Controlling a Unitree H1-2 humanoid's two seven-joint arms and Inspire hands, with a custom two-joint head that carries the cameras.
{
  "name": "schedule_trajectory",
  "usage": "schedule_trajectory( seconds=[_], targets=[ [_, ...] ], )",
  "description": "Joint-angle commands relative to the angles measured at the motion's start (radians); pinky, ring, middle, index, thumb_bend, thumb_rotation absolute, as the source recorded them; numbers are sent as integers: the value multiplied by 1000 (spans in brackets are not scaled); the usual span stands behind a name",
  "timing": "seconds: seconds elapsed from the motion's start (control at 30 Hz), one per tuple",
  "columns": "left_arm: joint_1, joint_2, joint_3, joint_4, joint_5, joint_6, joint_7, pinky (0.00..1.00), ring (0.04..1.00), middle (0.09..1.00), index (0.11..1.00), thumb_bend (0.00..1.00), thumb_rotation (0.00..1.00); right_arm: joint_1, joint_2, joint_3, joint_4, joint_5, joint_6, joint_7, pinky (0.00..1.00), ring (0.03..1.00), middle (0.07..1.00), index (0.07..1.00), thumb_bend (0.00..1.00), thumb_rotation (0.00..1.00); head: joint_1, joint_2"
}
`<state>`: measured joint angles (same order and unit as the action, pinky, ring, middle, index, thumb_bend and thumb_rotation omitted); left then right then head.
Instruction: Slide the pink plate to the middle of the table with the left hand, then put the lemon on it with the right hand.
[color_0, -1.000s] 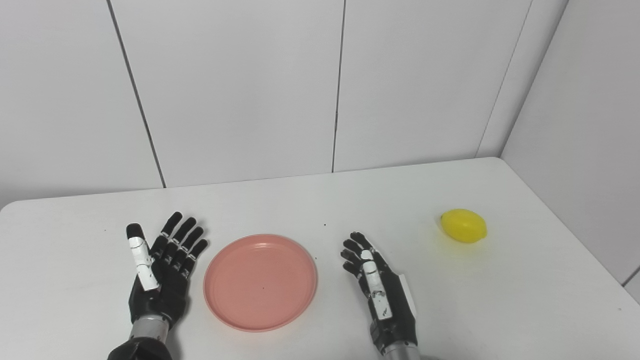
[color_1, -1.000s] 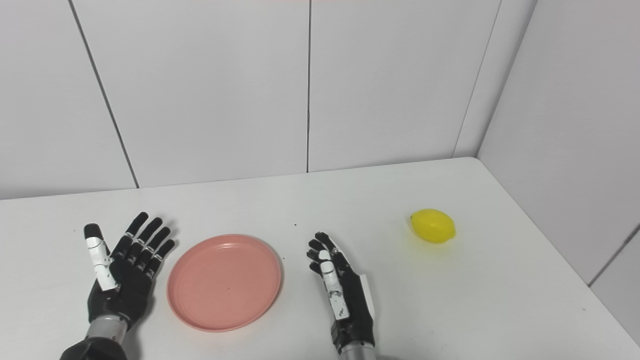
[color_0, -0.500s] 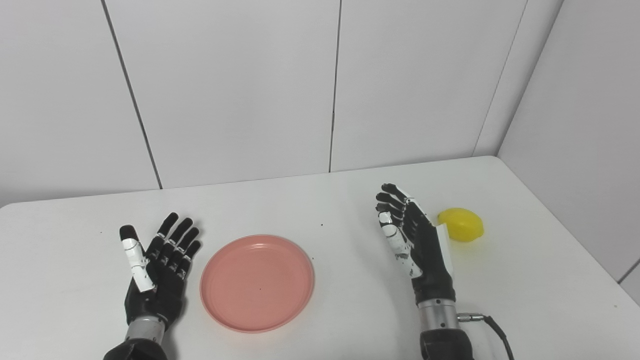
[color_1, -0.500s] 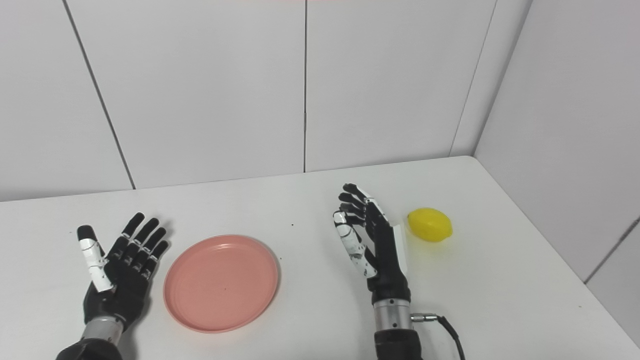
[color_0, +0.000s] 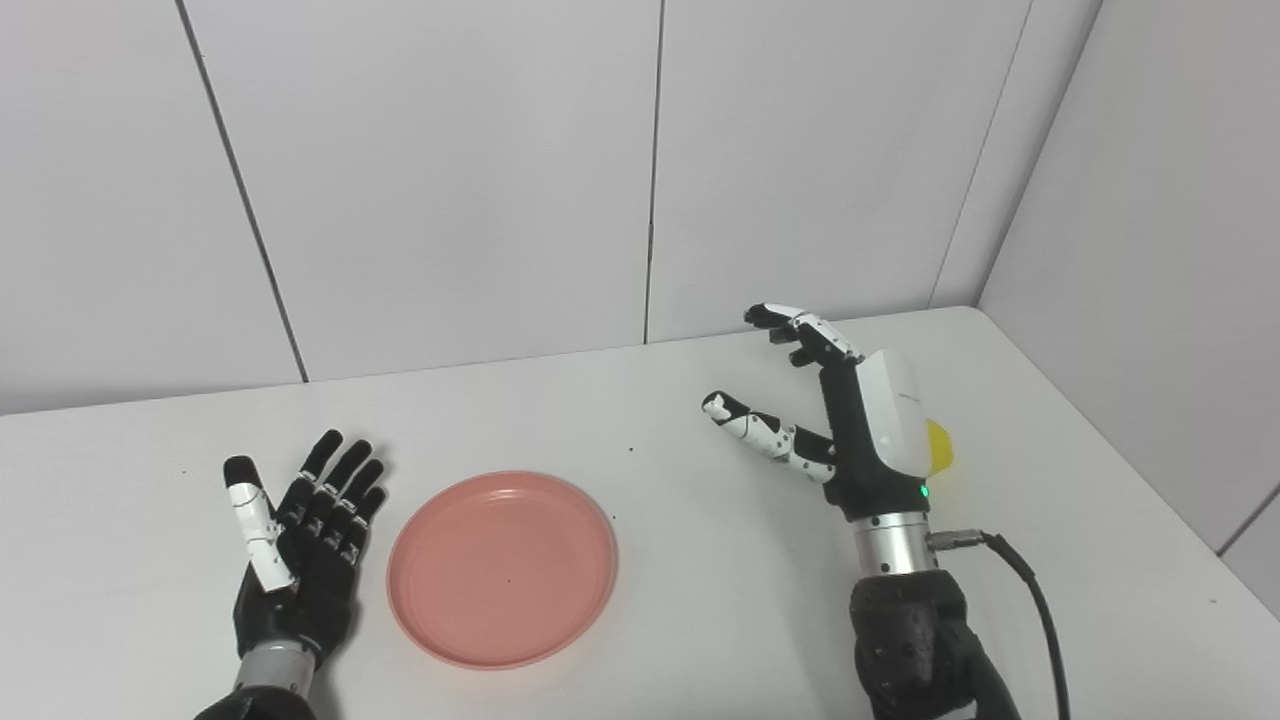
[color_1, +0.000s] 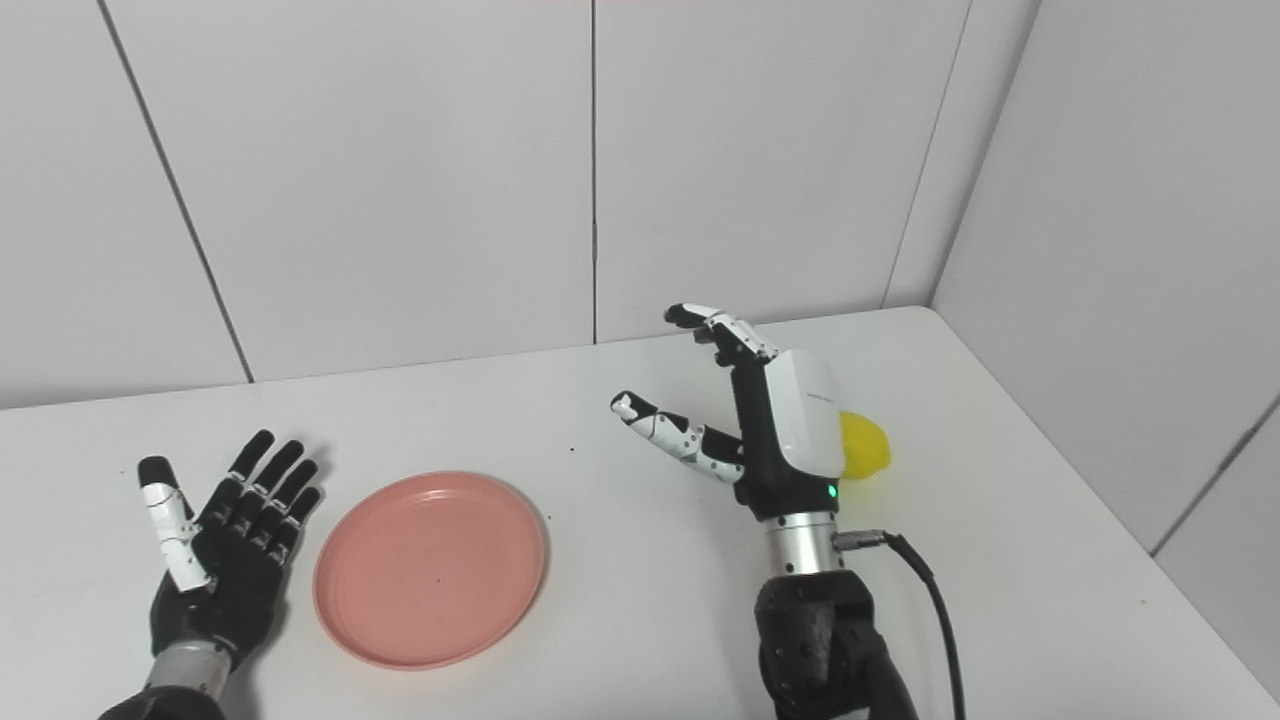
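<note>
Here 1 white table (color_0: 620, 660) fills the lower half of the frame, backed by pale wall panels (color_0: 450, 170) across the upper half.

Next in size, 1 pink plate (color_0: 502, 568) lies flat on the table in the lower left-centre of the frame, with nothing on it.

There are 2 hands. The right hand (color_0: 850, 420) is raised above the table at centre right, its white-backed palm upright, the fingers (color_1: 722, 330) curled forward at the top and the thumb (color_0: 760, 432) stretched out to the left; it is released and grasps nothing. A black cable (color_1: 925, 600) runs from its wrist toward the lower right.

The left hand (color_0: 300, 550) sits at the lower left, palm up, fingers spread, released and empty, just beside the plate's left rim but apart from it.

Smallest, 1 yellow lemon (color_1: 865, 445) rests on the table at centre right, partly hidden behind the right hand, well apart from the plate.
</note>
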<state>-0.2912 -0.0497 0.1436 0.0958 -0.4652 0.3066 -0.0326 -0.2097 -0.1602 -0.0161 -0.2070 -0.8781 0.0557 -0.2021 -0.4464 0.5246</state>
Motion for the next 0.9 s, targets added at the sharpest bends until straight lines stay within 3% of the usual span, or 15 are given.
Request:
schedule_trajectory(
  seconds=[0.0, 0.1, 0.27, 0.53, 0.87],
  targets=[
    [22, 5, 2, 32, 2, 82, 12, 957, 885, 852, 866, 746, 1000, -48, -37, -2, -15, -74, 56, 11, 602, 681, 742, 730, 764, 916, 1, 0],
    [23, 7, 2, 34, -3, 83, 15, 957, 883, 849, 854, 745, 999, -62, -87, -5, -2, -134, 101, 43, 621, 684, 740, 734, 777, 912, -4, 1],
    [24, 6, 3, 30, -5, 93, 17, 963, 885, 846, 845, 753, 994, -67, -142, -33, 13, -149, 150, 63, 685, 708, 747, 725, 793, 854, -3, 2],
    [20, 9, 3, 44, -2, 94, 16, 954, 881, 828, 823, 755, 1000, -62, -218, -44, 103, -169, 157, 16, 647, 697, 733, 716, 793, 851, -18, -4],
    [29, 2, 1, 30, -9, 104, 19, 966, 886, 848, 848, 736, 1000, -44, -263, -59, 174, -133, 185, 30, 681, 710, 731, 713, 799, 823, -5, -8]
  ],
)
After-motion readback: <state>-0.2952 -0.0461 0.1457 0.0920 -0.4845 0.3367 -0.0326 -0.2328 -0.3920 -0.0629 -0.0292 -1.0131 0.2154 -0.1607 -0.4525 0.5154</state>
